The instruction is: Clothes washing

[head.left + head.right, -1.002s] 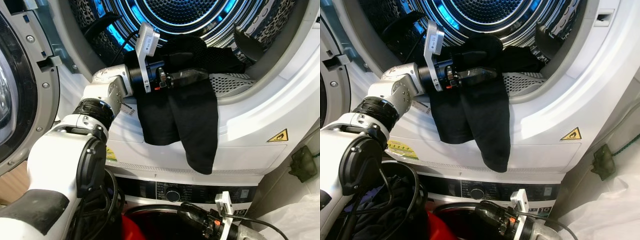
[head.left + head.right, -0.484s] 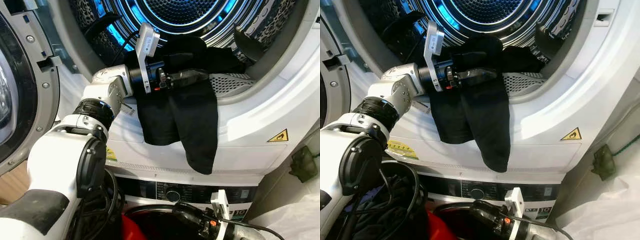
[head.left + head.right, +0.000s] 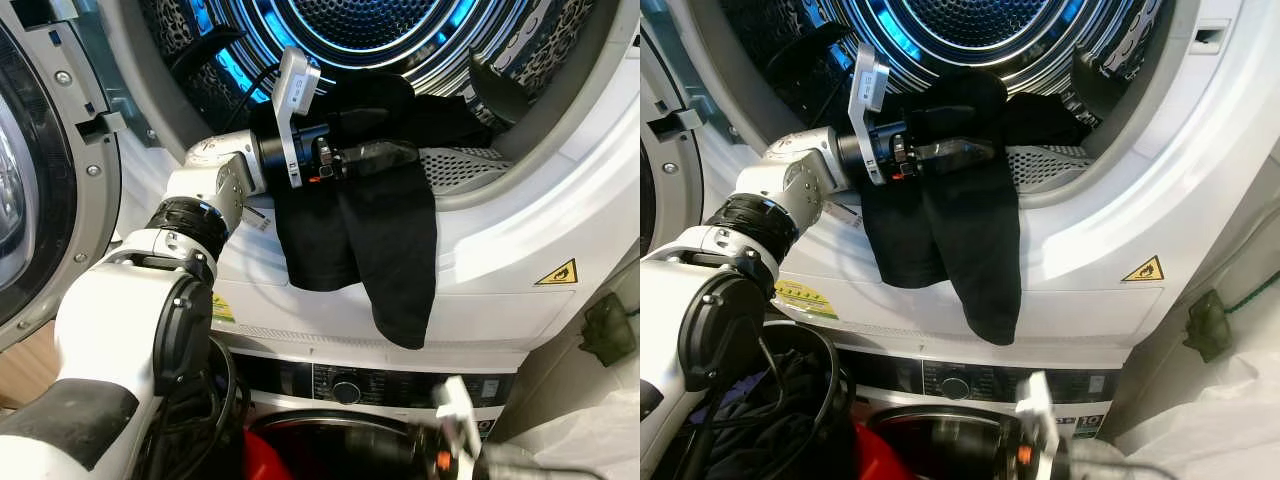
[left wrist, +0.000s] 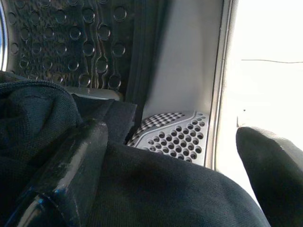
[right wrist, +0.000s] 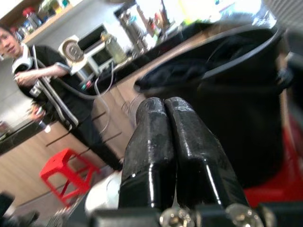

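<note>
Garment: your black garment (image 3: 385,240) lies draped over the lip of the drum (image 3: 370,20), its upper part bunched just inside the opening and its long axis running down the near face of the machine (image 3: 500,300).
Left gripper: your left gripper (image 3: 385,155) sits at the lip with its fingers pressed into the top of the cloth; you cannot tell from the head views whether the cloth is truly pinched or only pushed.
Direction of move: from that gripper the drum lies far and up, the hanging tail near and down, so the coming push must carry the cloth away from you, over the perforated lip grille (image 3: 465,165).
Nearer arm: your left arm is at the garment; the right gripper (image 5: 173,142) is low, near the red basin (image 3: 262,458), well apart from it.
Right gripper: its fingers are pressed together on nothing.
Left wrist view: it gives you one finger (image 4: 61,175) lying on the cloth.
Right wrist view: a person (image 5: 52,90) and a red stool (image 5: 64,172) stand far behind.
</note>
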Robot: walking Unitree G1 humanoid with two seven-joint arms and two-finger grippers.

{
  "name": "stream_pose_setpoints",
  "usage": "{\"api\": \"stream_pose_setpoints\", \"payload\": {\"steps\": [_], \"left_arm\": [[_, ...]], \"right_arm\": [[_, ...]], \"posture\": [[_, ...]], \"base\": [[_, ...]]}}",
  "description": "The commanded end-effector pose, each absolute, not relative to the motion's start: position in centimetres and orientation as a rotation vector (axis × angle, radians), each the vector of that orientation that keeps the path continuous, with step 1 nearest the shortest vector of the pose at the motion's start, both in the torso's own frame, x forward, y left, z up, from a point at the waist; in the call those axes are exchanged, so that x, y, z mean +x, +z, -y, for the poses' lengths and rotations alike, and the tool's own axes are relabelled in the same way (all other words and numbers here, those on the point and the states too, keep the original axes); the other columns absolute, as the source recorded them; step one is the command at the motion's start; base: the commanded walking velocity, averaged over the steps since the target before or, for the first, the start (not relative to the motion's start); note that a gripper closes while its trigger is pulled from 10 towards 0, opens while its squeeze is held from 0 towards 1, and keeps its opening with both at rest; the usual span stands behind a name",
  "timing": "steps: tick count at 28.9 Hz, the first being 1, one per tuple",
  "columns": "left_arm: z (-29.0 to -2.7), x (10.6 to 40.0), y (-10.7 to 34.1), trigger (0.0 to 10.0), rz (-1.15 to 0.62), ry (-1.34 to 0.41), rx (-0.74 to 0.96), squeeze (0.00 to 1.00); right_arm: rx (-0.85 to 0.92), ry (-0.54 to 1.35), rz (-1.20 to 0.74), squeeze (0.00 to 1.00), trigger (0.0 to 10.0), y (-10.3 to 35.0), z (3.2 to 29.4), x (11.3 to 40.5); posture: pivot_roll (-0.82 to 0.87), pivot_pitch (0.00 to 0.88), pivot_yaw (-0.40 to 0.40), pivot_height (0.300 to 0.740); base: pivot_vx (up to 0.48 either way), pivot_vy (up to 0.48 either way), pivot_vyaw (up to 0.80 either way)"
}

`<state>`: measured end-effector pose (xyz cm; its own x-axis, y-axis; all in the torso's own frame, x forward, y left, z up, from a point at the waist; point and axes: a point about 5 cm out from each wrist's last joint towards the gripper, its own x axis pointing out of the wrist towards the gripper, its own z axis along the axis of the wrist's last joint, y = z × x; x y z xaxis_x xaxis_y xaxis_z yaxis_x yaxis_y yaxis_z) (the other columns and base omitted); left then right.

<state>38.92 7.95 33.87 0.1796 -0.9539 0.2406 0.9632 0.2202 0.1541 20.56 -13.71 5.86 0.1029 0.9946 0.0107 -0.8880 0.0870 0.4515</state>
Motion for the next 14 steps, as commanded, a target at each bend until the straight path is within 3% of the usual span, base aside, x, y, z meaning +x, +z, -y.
{"api": "stream_pose_setpoints", "payload": {"steps": [1,5,11,14], "left_arm": [[-8.5,38.9,33.7,10.0,0.306,-1.352,-0.017,1.0],[-8.6,38.9,33.6,10.0,0.304,-1.355,-0.016,1.0],[-8.6,38.9,33.3,10.0,0.29,-1.367,-0.014,1.0],[-8.6,38.9,33.3,10.0,0.289,-1.369,-0.014,1.0]], "right_arm": [[0.34,1.426,-0.266,0.0,0.0,7.1,13.4,21.3],[0.376,1.321,-0.136,0.0,0.0,9.1,13.0,23.2],[0.469,1.33,0.139,0.0,0.0,14.0,11.8,24.2],[0.484,1.323,0.188,0.0,0.0,14.9,11.9,24.4]], "posture": [[0.02,0.0,0.071,0.74],[0.02,0.0,0.071,0.74],[0.02,0.0,0.073,0.74],[0.02,0.0,0.074,0.74]], "base": [[0.0,0.0,0.0],[0.0,0.0,0.0],[0.0,0.0,0.0],[0.0,0.0,0.0]]}}
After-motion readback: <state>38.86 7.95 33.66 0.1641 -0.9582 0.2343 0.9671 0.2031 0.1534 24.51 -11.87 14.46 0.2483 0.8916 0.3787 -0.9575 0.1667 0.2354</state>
